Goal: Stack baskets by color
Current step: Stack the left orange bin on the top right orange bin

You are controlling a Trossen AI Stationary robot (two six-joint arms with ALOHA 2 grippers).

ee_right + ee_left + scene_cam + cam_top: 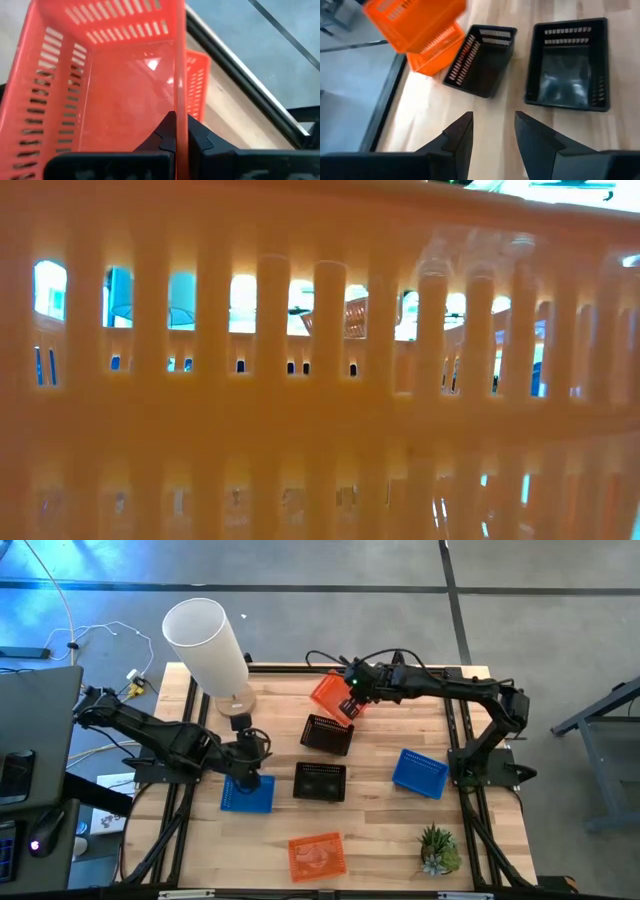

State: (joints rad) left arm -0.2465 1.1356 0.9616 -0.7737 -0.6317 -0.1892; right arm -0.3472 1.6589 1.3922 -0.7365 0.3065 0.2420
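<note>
Fingers of the right end effector (176, 131) were clamped on the wall of an orange basket (330, 692), held tilted above another orange basket (196, 85) at the counter's (380, 740) far edge. The left end effector (493, 131) hung with fingers apart over a blue basket (247, 793). Two black baskets (327, 734) sat mid-counter, another blue basket (419, 772) toward the right arm's base, a third orange basket (317, 856) at the near edge.

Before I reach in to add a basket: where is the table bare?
Bare wood lies between the front orange basket and the left blue basket, and between the right blue basket and the plant. The middle is crowded around both black baskets.
</note>
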